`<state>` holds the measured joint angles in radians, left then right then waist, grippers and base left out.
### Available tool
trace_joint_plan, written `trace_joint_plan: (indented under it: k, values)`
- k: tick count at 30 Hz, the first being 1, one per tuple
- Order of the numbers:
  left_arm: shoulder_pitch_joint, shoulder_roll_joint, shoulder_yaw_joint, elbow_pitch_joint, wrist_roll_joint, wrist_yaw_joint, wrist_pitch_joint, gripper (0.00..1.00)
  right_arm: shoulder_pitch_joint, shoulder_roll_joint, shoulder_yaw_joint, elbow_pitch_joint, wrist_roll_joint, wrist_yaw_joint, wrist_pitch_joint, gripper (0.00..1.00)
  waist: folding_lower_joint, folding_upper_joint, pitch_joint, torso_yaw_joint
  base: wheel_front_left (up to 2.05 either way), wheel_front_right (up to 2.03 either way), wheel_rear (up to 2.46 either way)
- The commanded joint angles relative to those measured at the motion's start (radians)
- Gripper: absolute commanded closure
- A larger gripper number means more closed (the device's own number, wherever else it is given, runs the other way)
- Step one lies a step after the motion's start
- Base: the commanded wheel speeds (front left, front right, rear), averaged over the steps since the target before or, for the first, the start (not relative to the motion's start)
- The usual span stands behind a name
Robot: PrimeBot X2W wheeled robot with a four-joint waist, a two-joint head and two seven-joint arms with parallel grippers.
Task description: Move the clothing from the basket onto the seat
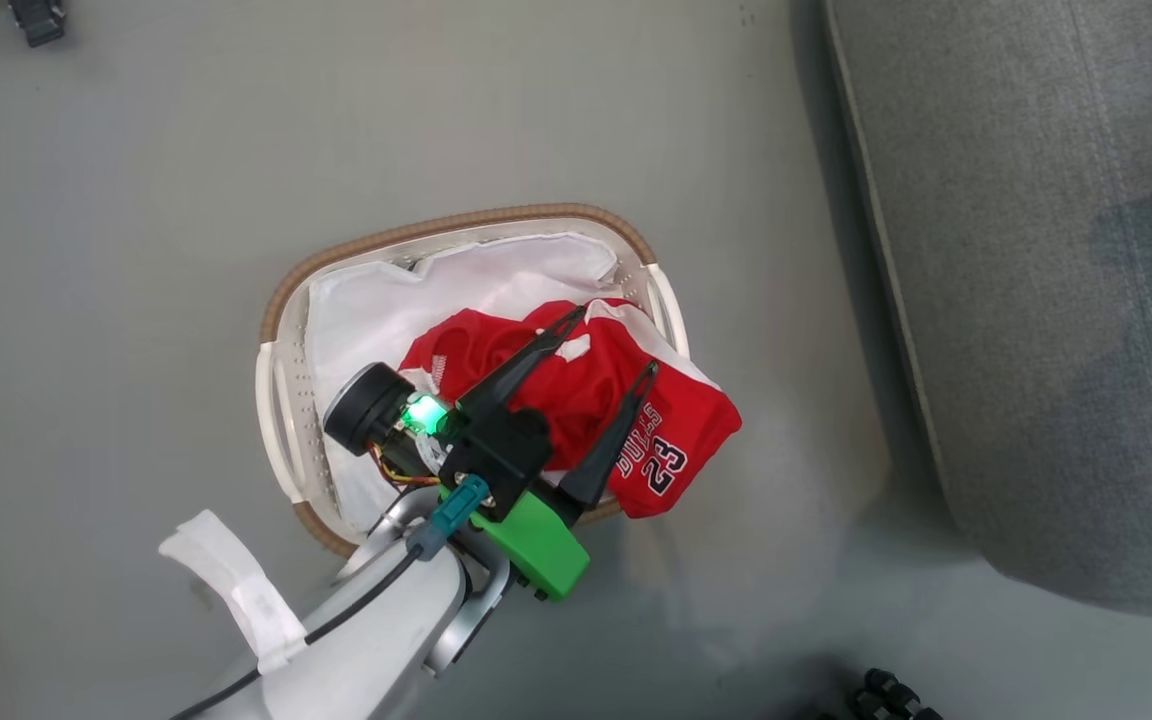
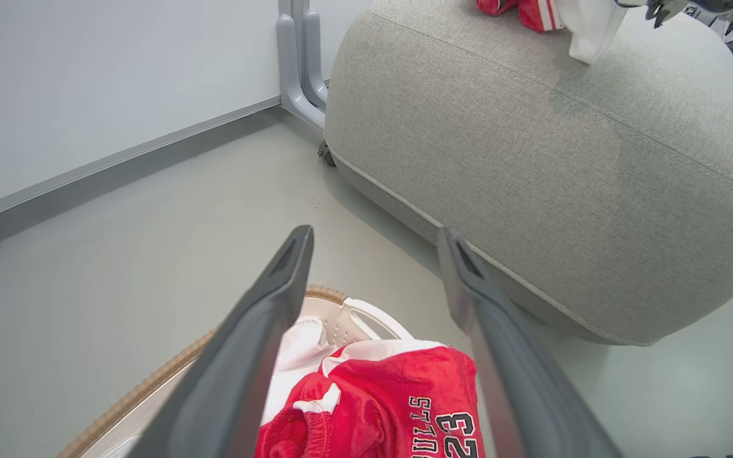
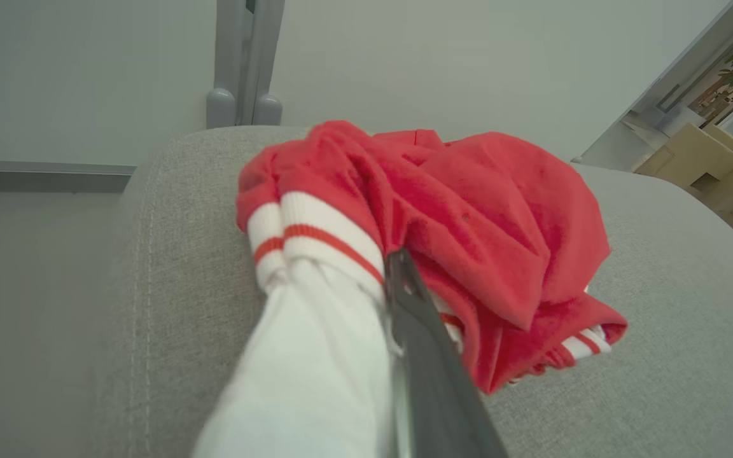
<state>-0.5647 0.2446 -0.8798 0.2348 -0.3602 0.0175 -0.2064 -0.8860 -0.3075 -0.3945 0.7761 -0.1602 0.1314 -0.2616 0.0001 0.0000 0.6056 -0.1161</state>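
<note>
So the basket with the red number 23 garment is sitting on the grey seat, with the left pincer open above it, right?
Not quite: the head view shows the basket on the floor beside the seat, not on it. The red garment is in it, with the left pincer open above.

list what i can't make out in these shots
- Right wrist view: second finger of the right gripper, covered by white fabric of the red garment; its grip is unclear.
- Head view: floor of the basket, under the liner, jersey and left gripper.
- Head view: far side of the seat, cut by the right edge.
</note>
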Motion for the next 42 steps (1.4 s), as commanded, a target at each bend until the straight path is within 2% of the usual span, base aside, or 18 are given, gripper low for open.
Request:
trace_joint_plan:
  k: [1,13,25,34,42]
  values:
    - [-0.007,0.006,0.004,0.001,-0.006,0.004,-0.005,0.00,0.029,0.012,-0.003,-0.023,-0.008,-0.001,-0.004,0.00,-0.0001,0.0000,-0.005,-0.009,0.00,0.00,0.00]
    - [0.022,-0.017,0.033,0.044,-0.047,0.008,-0.040,0.00,0.238,0.118,0.082,-0.241,0.020,-0.001,-0.005,0.00,-0.0001,0.0000,-0.084,-0.026,0.00,0.00,0.00]
    - [0.088,-0.051,0.105,0.089,-0.080,0.017,-0.059,0.00,0.364,0.156,0.156,-0.352,0.067,-0.001,-0.005,0.00,-0.0001,0.0000,-0.245,0.004,0.00,0.00,0.00]
    - [0.231,-0.080,0.272,0.066,-0.079,0.017,-0.059,0.00,0.467,0.205,0.240,-0.410,0.107,-0.001,-0.005,0.00,-0.0001,0.0000,-0.389,0.068,0.00,0.00,0.00]
    - [0.396,-0.106,0.436,0.039,-0.059,0.024,-0.058,0.00,0.616,0.249,0.275,-0.471,0.163,-0.001,-0.004,0.00,-0.0001,0.0000,-0.491,0.121,0.00,0.00,0.00]
